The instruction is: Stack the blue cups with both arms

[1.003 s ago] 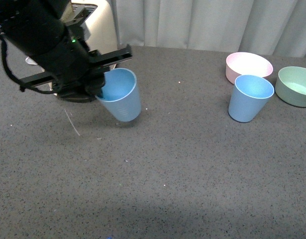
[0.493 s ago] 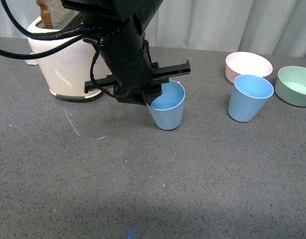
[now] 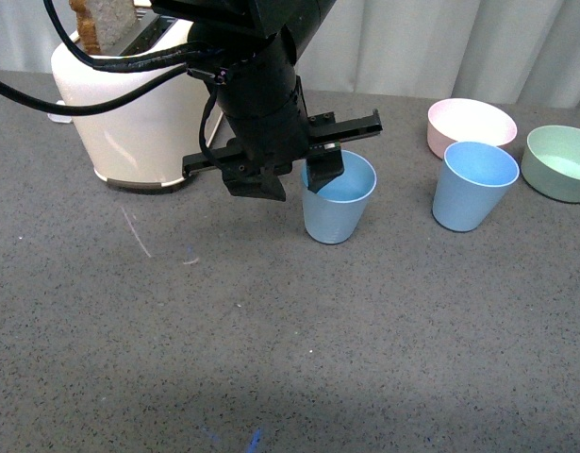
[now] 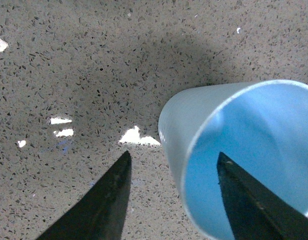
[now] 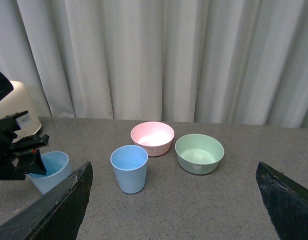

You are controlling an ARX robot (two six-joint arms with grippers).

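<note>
A dark speckled, perhaps stone, tabletop meets pale pleated curtains along its far edge.

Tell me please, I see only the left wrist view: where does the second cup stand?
Observer: The second cup stands upright to the right of the left cup, just in front of the pink bowl.
Operator: Is the right gripper ready for it?
Observer: The right gripper is open and holds nothing.
</note>
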